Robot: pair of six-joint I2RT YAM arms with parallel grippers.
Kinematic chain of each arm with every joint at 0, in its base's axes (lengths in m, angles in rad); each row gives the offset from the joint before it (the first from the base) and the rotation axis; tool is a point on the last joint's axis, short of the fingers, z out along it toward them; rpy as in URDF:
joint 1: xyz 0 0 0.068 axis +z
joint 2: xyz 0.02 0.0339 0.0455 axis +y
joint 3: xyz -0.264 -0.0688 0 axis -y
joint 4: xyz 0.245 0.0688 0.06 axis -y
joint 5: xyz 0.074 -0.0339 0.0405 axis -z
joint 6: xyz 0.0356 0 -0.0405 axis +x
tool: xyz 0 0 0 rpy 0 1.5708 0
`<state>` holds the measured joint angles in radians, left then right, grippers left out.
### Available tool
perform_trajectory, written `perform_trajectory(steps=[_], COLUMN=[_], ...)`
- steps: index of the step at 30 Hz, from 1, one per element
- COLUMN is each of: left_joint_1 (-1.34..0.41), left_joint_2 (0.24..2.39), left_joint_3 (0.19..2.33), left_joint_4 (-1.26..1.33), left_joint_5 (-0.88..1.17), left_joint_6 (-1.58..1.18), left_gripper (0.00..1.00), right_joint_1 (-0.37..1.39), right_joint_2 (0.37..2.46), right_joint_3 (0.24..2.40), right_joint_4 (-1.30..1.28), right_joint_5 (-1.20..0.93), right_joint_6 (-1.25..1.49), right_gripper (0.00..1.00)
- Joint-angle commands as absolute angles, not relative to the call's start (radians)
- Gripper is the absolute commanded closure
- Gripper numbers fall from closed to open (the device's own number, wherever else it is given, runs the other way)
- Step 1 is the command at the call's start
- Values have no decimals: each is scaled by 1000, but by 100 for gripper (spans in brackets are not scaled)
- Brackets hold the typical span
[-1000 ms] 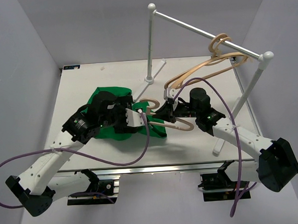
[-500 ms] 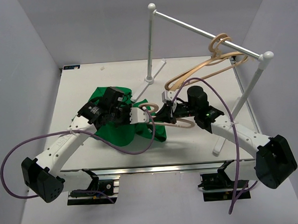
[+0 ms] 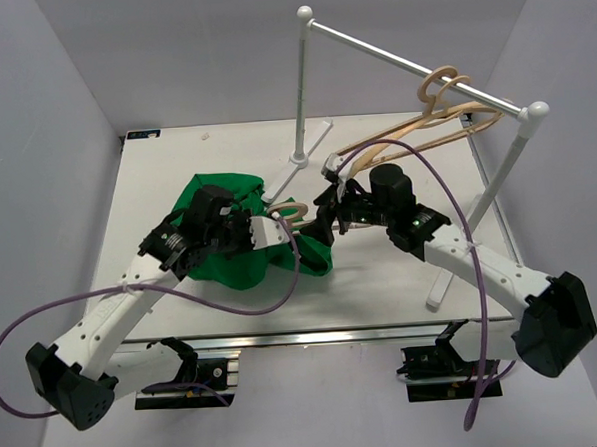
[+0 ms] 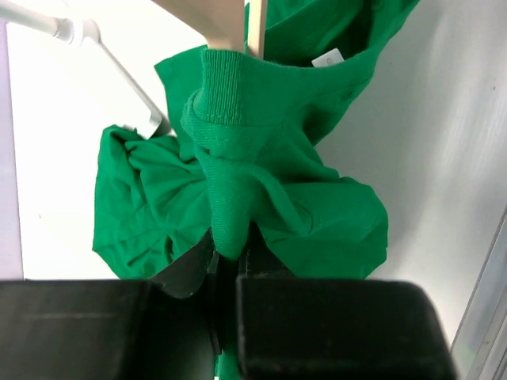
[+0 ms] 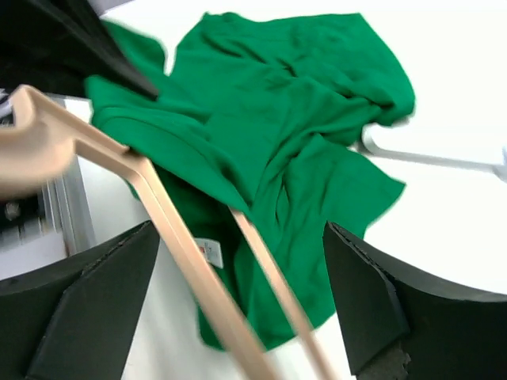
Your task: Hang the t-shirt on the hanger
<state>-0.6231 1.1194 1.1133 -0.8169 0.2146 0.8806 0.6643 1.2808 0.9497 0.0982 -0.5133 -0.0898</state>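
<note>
The green t-shirt [image 3: 230, 249] lies crumpled on the white table, left of centre. My left gripper [image 3: 272, 231] is shut on a fold below its ribbed collar [image 4: 226, 198], and the fold runs down between the jaws of the gripper [image 4: 230, 252]. The tan hanger [image 3: 290, 214] shows its rounded hook beside the collar, and its body is mostly covered by cloth and by my right arm. My right gripper [image 3: 328, 204] stands open just right of the hook. In the right wrist view both hanger arms [image 5: 178, 253] cross the gap of the gripper [image 5: 239, 231], over the t-shirt [image 5: 293, 119], free of both fingers.
A white clothes rail [image 3: 411, 67] crosses the back right on two posts, with two more wooden hangers [image 3: 443, 116] hooked on it. Its left post foot [image 3: 310, 148] stands just behind the shirt. The right foot bar [image 3: 458, 250] runs along the table's right side.
My left gripper, open a second ago, has shut on the cloth below the collar. My right gripper has opened off the hanger and drawn back a little toward the rail.
</note>
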Motion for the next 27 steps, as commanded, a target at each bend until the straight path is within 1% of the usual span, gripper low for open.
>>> perform_trajectory(steps=[1,2,4,6,9,13,16,17,18,19,21,24,26,27], left_joint_1=[-627,-627,-626,-626,-621,-618,-617,-617,-617,-617,-617,-615,-611,-609], left_joint_2=[1010,981,957,927,897,859,844,839,838,836,836,834,838,841], left_joint_3=[1059,1049,1025,1011,1006,973,940,931,924,920,919,920,925,928], left_joint_4=[-710,-707,-704,-675,-701,-707,-704,-703,-718,-722,-738,-745,-741,-732], left_joint_5=[181,158,144,126,123,83,66,60,60,60,54,46,45,35], left_joint_6=[808,798,795,734,678,681,690,693,699,704,706,706,698,693], left_gripper=[100,100,100,100,100,100,100,100,100,100,100,100,100,100], right_joint_1=[712,748,779,830,917,1012,1040,1040,1040,1040,1040,1039,1039,1040], right_joint_2=[1171,1122,1065,1039,1012,1005,971,954,937,899,853,741,703,689], right_joint_3=[907,893,849,816,787,785,819,833,863,880,916,945,924,899], right_joint_4=[38,11,-7,-60,-181,-270,-357,-411,-440,-471,-564,-705,-723,-683], right_joint_5=[-306,-228,-174,-114,-9,27,220,332,383,497,587,643,605,574], right_joint_6=[58,78,110,173,271,353,396,406,408,451,474,580,630,638], right_gripper=[11,11,11,11,11,11,11,11,11,11,11,11,11,11])
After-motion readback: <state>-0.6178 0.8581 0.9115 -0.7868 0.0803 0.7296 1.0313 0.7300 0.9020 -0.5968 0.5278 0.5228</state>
